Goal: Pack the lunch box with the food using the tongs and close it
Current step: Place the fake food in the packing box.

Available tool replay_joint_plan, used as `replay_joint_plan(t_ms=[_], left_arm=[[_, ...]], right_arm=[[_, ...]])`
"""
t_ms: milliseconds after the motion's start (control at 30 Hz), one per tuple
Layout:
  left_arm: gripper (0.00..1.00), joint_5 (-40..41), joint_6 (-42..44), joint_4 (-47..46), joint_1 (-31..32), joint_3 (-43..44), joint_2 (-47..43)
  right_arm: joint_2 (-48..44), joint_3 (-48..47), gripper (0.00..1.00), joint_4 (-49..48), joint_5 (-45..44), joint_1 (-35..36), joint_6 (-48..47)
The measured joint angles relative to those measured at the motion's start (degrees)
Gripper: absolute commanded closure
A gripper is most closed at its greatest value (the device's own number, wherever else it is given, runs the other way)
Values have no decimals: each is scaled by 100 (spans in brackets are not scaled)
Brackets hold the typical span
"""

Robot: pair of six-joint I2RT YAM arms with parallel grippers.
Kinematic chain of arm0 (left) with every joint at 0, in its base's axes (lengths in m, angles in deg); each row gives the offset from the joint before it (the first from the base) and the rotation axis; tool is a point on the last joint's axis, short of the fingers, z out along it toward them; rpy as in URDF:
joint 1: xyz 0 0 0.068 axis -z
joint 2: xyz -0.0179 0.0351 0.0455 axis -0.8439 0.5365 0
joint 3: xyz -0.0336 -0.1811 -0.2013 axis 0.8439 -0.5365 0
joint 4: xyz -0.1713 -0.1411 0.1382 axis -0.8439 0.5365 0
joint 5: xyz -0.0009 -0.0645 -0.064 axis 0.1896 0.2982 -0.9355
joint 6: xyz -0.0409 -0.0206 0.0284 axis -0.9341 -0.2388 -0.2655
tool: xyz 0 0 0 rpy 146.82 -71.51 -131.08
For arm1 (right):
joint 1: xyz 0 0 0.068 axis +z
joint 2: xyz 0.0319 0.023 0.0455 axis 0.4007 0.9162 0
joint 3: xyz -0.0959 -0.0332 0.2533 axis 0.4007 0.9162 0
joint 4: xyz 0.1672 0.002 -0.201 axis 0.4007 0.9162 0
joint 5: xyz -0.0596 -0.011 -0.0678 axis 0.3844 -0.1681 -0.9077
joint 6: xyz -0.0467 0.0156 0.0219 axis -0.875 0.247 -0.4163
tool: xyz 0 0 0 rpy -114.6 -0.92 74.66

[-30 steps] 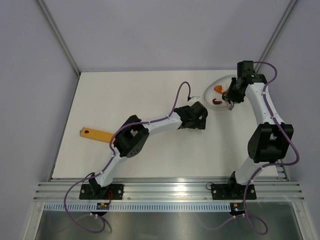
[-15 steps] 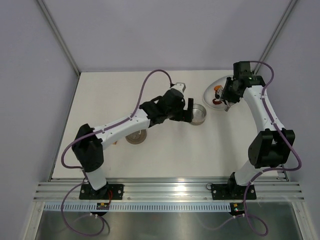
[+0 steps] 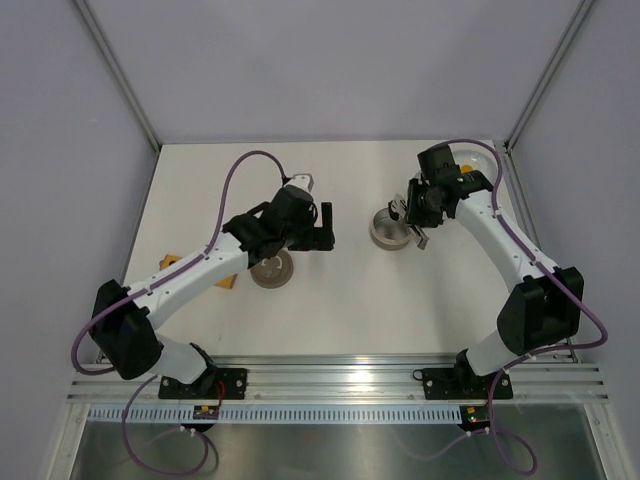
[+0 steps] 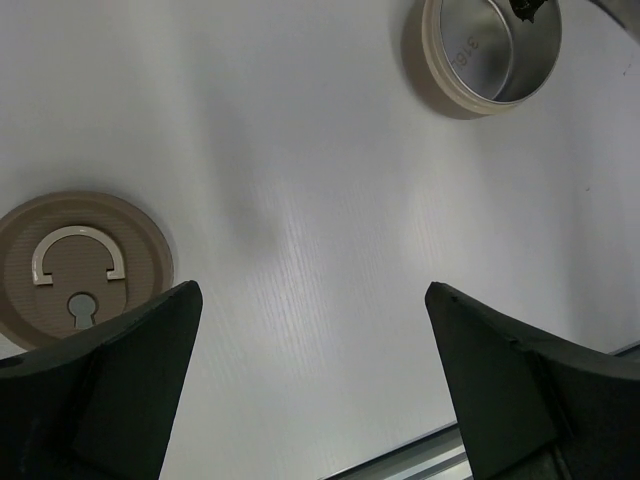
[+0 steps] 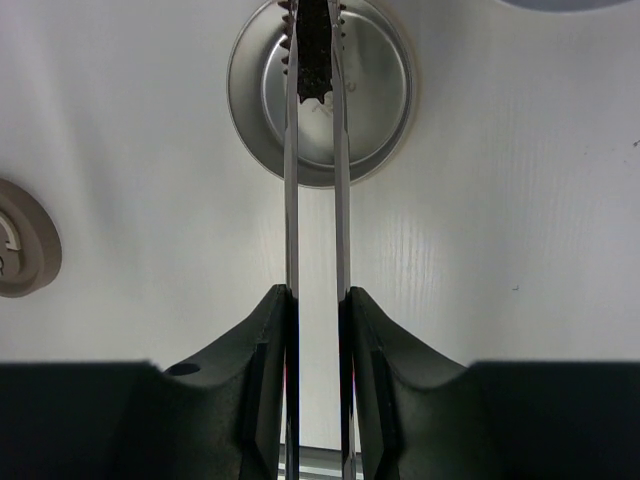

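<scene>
The open steel lunch box (image 3: 385, 233) sits on a white table (image 3: 400, 300), with its brown-grey lid (image 3: 272, 270) lying flat well to its left. The right gripper (image 5: 318, 300) is pressed together on the tongs (image 5: 291, 200), whose tips hold a dark piece of food (image 5: 312, 60) over the lunch box. The left gripper (image 4: 315, 370), spread wide and empty, hovers left of the lunch box.

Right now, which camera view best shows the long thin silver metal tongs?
Right wrist view: the tongs run from the right end effector to the small round steel tin. Top external shows only a sliver; left wrist, almost nothing.
</scene>
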Motion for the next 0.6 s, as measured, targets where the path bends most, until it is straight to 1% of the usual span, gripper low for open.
replay_joint_plan(t_ms=[167, 600], left_arm=[[1, 101, 0, 44, -26, -184, -372], [1, 125, -46, 170, -31, -321, -374]], right_arm=[[-160, 387, 70, -57, 4, 101, 101], [-662, 909, 70, -212, -2, 291, 291]])
